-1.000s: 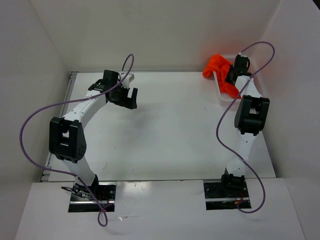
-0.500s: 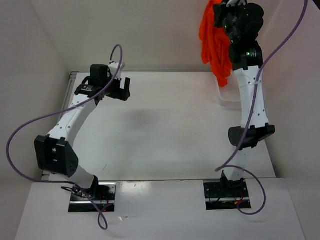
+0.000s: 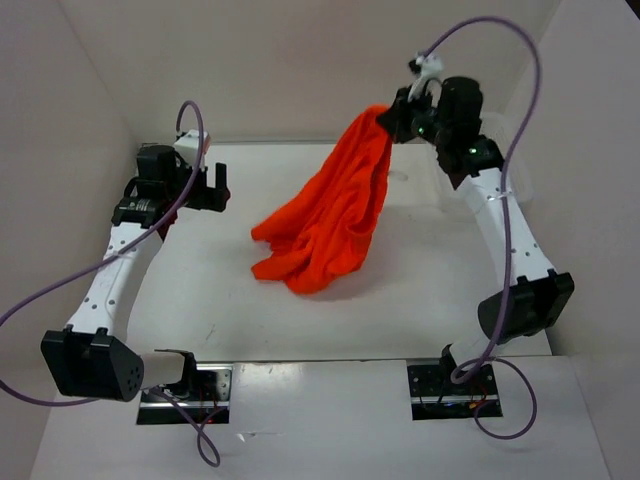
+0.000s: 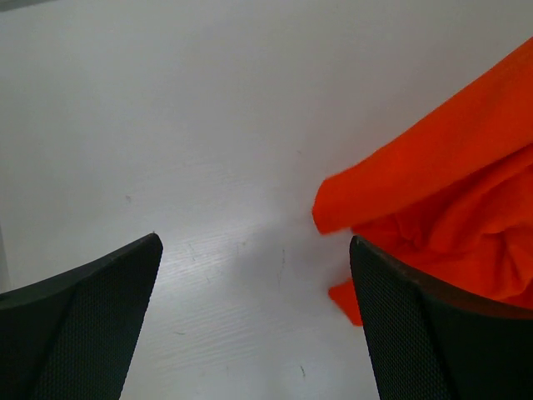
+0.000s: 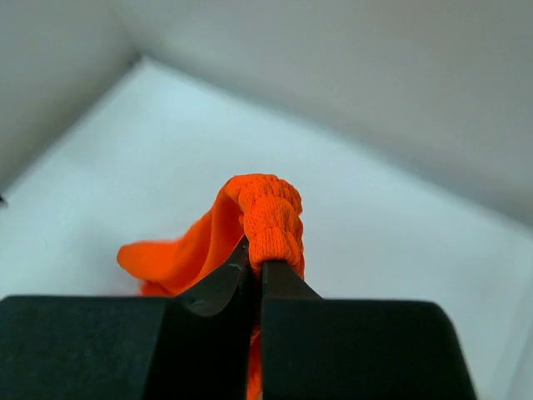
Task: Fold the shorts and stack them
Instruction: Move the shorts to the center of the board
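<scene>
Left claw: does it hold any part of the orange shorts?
No, the left claw stands wide open above the table, and the shorts lie ahead of it, not gripped by it.

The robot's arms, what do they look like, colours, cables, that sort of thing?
The left arm and right arm are slim white links with blocky black joint housings. A loose purple cable loops along each. The fingers are flat, black and finely textured. Each base sits on a dark plate.

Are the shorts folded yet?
No. The shorts hang bunched from the right gripper, their lower end crumpled on the table.
</scene>
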Motion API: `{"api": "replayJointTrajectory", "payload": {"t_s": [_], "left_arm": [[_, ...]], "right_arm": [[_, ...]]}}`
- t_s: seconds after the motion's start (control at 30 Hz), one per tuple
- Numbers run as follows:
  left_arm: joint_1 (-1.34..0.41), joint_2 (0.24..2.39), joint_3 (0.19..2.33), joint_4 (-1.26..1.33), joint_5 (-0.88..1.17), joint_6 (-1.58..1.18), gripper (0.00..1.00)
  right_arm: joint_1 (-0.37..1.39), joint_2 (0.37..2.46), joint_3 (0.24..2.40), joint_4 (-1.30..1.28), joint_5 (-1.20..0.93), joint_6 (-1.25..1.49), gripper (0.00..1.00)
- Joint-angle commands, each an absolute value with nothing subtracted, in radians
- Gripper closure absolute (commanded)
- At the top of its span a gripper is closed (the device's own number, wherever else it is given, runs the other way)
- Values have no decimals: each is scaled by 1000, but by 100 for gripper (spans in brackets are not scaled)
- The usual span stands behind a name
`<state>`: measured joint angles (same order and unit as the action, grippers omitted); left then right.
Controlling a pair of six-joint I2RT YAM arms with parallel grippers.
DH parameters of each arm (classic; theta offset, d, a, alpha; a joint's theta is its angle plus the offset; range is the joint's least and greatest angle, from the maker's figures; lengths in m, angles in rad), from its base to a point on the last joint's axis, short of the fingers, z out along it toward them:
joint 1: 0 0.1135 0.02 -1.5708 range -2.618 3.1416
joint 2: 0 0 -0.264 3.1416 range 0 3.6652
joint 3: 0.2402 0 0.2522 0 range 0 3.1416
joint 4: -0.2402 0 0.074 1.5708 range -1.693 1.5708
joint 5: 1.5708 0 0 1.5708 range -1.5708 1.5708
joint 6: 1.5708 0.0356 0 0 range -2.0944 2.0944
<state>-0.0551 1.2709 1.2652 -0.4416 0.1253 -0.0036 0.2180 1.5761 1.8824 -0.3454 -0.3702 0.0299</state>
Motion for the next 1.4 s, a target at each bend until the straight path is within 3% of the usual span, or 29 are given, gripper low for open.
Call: {"api": "replayJointTrajectory", "payload": {"t_s": [0.0,0.13,0.4,0.7,0.97,1.03,1.17,1.2,1.33,1.37], "left_arm": [[-49,1246,1221,-468,156,0,0],[-49,1292,1194,-511,179,0,0],[-199,1417,1054,-477,118,0,0],[-267,1618,1063,-313,98,0,0],[-337,1785,1094,-147,-64,0,0],[-337,1822,1085,-138,-74,0,6],[-337,1865,1106,-196,-31,0,51],[-337,1865,1115,-196,-22,0,73],[-337,1842,1092,-196,-40,0,100],[-337,1833,1083,-183,-51,0,100]], "right_arm": [[215,1520,1642,-339,-399,-32,100],[215,1453,1435,-308,-408,-32,100],[215,1420,1247,-299,-370,-136,100],[215,1393,1141,-259,-379,-158,100],[215,1393,1121,-241,-370,-167,100],[215,1367,1098,-226,-379,-167,100],[215,1356,1074,-213,-400,-147,100],[215,1356,1074,-213,-400,-138,100],[215,1422,1124,-224,-413,-129,100],[215,1433,1124,-200,-413,-129,100]]}}
